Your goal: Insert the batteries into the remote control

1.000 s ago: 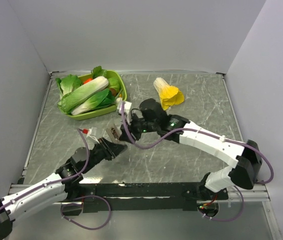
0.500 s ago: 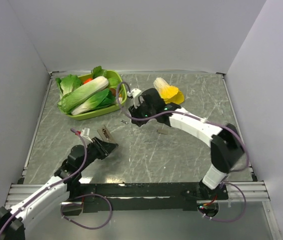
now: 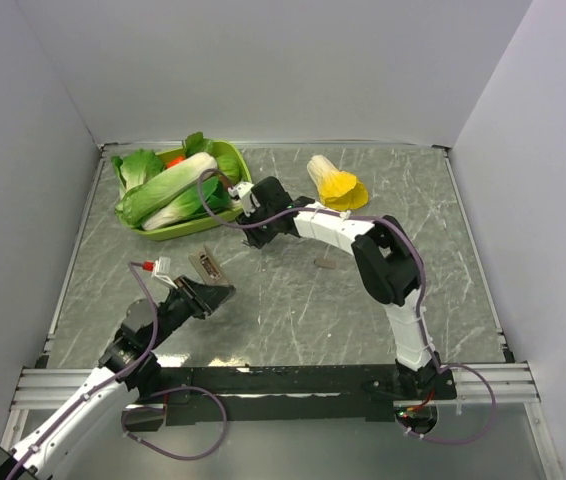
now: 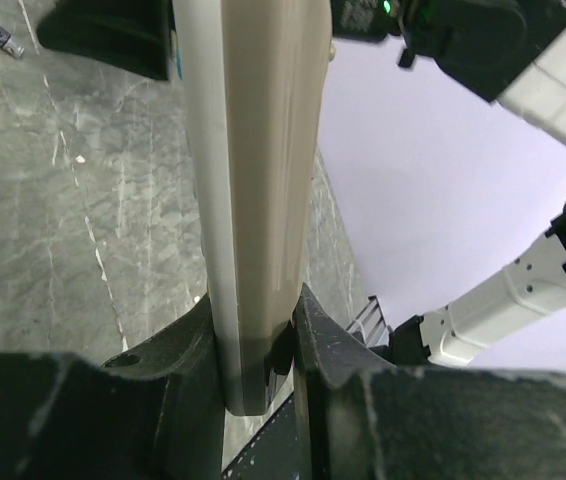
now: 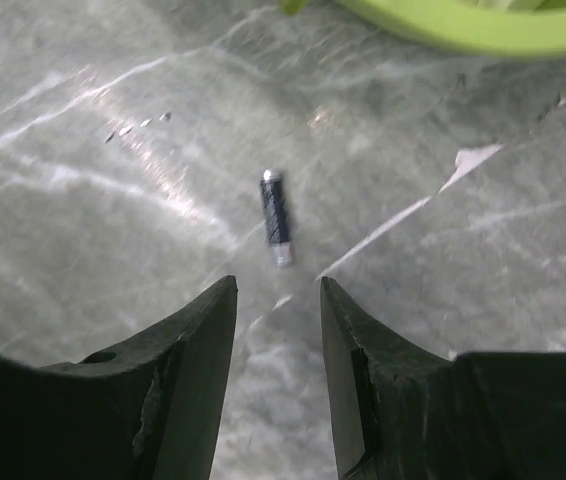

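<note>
Over on the left, the left tool (image 3: 213, 293) is clamped hard on the remote control (image 3: 204, 267), pinching its near end between both fingers (image 4: 178, 350). The slim bar juts up and away from the tool, lifted clear of the desk (image 3: 293, 310), and the left wrist camera has its plain beige side running straight up the middle of the shot.

Moving across to the back left, there's the green tray (image 3: 247, 182), piled with toy leafy greens (image 3: 168, 190).

Right beside that tray's near corner, the right arm is stretched across the desk with the right tool (image 5: 278, 288) pointing down. Its jaws stand partly apart with nothing between them, only bare marbled surface. A battery (image 5: 276, 217), dark with a silver tip, lies flat on the desk just ahead of the fingertips (image 5: 225, 290), lined up with the gap and touching neither one.

Further right, a small flat grey piece (image 3: 325, 263) lies on the desk, and behind it lies the yellow-and-white toy cabbage (image 3: 335, 185).
</note>
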You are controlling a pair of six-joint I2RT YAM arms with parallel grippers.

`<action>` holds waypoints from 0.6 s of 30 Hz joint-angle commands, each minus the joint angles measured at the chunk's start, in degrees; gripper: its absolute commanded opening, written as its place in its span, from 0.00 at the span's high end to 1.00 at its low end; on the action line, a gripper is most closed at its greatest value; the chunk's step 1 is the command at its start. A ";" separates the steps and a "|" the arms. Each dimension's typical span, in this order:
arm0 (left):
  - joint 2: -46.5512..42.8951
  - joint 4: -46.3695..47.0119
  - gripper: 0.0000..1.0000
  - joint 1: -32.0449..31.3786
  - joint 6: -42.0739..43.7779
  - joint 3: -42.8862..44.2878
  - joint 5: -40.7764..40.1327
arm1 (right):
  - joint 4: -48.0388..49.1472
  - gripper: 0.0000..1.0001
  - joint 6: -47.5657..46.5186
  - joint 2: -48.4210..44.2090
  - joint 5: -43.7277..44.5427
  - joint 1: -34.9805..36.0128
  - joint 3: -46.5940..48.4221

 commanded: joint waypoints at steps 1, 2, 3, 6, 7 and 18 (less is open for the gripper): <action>-2.14 -2.66 0.99 0.30 1.53 -2.35 1.35 | 0.42 0.53 -1.21 3.74 1.05 0.12 6.13; -2.67 -3.10 0.99 0.30 1.80 -2.35 1.27 | 0.16 0.53 -1.30 4.44 1.13 0.29 7.53; -2.85 -3.37 0.99 0.30 1.80 -1.05 1.27 | -0.02 0.54 -1.48 5.93 1.48 0.30 8.24; -3.03 -4.25 0.99 0.30 1.97 -0.51 1.44 | -1.25 0.56 -2.00 8.31 1.92 0.65 10.70; -3.03 -4.43 0.99 0.30 2.06 -0.16 1.53 | -1.60 0.58 -2.18 8.75 1.92 0.82 11.06; -2.94 -4.52 0.99 0.30 1.80 0.20 2.06 | -2.40 0.65 -1.92 10.25 1.57 1.79 10.45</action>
